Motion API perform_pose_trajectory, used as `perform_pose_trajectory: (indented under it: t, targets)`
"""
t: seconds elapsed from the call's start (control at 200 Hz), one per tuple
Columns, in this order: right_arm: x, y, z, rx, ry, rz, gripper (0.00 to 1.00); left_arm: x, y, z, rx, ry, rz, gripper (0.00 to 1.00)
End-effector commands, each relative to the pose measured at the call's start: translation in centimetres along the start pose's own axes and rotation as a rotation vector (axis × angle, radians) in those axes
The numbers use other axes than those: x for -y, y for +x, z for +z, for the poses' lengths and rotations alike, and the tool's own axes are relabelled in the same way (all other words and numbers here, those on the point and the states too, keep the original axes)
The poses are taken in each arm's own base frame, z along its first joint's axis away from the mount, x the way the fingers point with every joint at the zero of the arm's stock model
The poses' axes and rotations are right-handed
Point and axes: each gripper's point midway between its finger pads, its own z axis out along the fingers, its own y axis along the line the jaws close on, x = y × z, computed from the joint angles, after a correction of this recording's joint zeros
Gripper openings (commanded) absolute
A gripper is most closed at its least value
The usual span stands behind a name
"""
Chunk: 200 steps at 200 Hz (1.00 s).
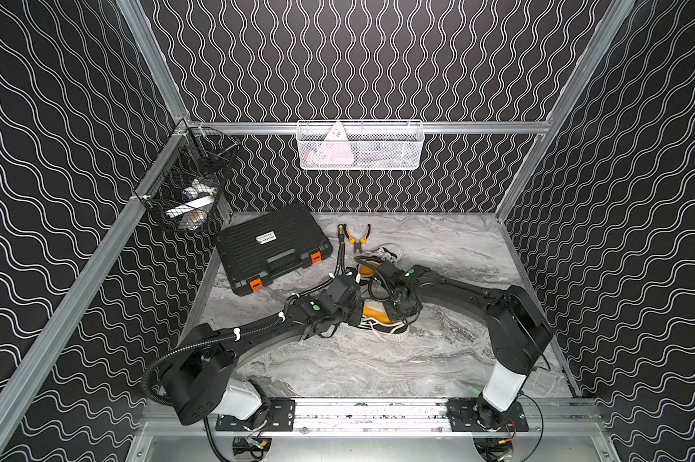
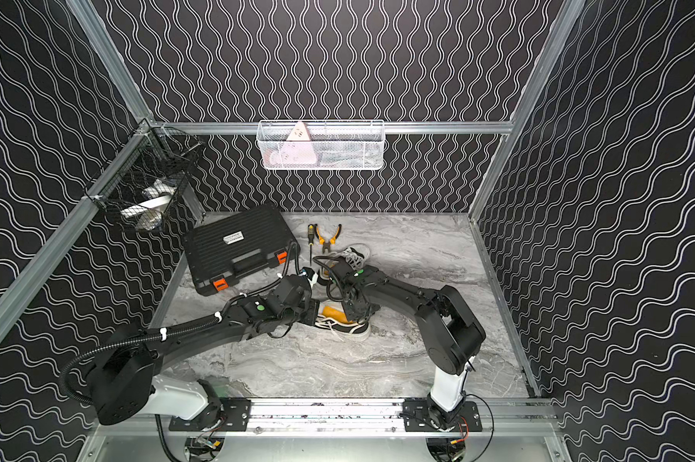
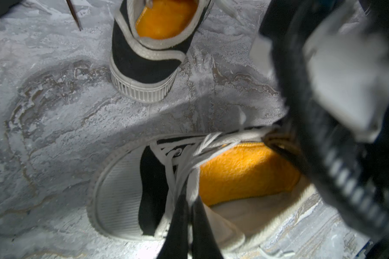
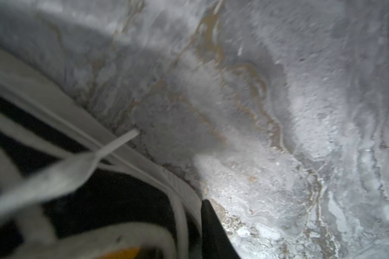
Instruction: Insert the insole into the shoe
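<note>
The orange insole (image 3: 245, 172) lies inside the nearer black-and-white sneaker (image 3: 115, 190). Its fuzzy surface shows through the opening behind the loose white laces (image 3: 202, 145), and how far it reaches toward the toe is hidden. That sneaker sits in the middle of the marble table (image 1: 438, 352), between the two arms.

The left pincer (image 3: 190, 201) is closed. Its two black fingers (image 3: 175, 228) press together on a thin white edge of the sneaker's upper, just beside the laces. The right pincer (image 1: 396, 314) comes down at the other side of the opening (in the left wrist view it is only a large dark blur), and I cannot tell whether it is open or closed. The right wrist view shows one dark finger against the white sole, with a sliver of orange nearby.

Just behind, a second sneaker (image 1: 382, 254) with its own orange lining stands apart from the first. Farther back lie orange-handled pliers (image 1: 358, 236) and a screwdriver (image 2: 310, 232), beside a closed black tool case (image 1: 272, 250). A white mesh basket (image 1: 360, 146) hangs on the back rail and a black wire basket (image 1: 189, 188) on the left rail.
</note>
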Motion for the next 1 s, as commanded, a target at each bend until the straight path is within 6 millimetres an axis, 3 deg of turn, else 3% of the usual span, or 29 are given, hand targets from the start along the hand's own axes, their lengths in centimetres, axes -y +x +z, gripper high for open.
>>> perform_pose_trajectory:
  t: [0.0, 0.12, 0.175, 0.25, 0.33, 0.36, 0.55, 0.635, 0.801, 0.886, 0.996]
  targets:
    - [-2.0, 1.9, -0.1, -0.037, -0.093, 0.084, 0.28, -0.1, -0.6, 0.3, 0.017, -0.012, -0.017, 0.00]
    - [-7.2, 2.2, -2.1, -0.020, -0.392, 0.210, 0.39, 0.4, -0.5, 0.7, 0.015, 0.013, -0.020, 0.00]
    - [-8.4, 1.4, -3.6, 0.010, -0.476, 0.243, 0.49, 0.4, -0.5, 0.8, 0.016, 0.019, -0.017, 0.00]
    - [-7.9, 0.1, -4.7, 0.068, -0.464, 0.245, 0.55, 0.4, -0.3, 0.6, 0.010, 0.019, -0.008, 0.00]
    - [-6.8, -0.5, -4.3, 0.096, -0.392, 0.196, 0.60, 0.4, -0.3, 0.4, 0.005, 0.022, -0.001, 0.00]
    - [-6.7, -1.6, -4.8, 0.123, -0.385, 0.170, 0.60, 0.5, -0.3, 0.3, 0.005, 0.025, 0.000, 0.00]
    - [-6.8, -2.5, -1.5, 0.105, -0.303, 0.063, 0.56, -0.1, -0.4, -0.1, 0.019, -0.005, -0.013, 0.02]
    - [-7.2, -2.7, -0.7, 0.104, -0.316, 0.074, 0.41, -0.5, -0.5, -0.3, 0.017, -0.028, -0.018, 0.14]
    - [-8.7, -2.4, -1.0, 0.099, -0.433, 0.224, 0.20, -1.8, 1.7, -3.3, 0.003, -0.075, -0.149, 0.54]
    - [-9.7, -1.9, -0.5, 0.091, -0.495, 0.339, 0.14, -1.1, 3.1, -5.4, 0.038, -0.074, -0.173, 0.98]
    - [-10.6, -1.6, 0.1, 0.100, -0.479, 0.416, 0.15, 0.2, 5.0, -6.8, 0.047, -0.047, -0.177, 0.99]
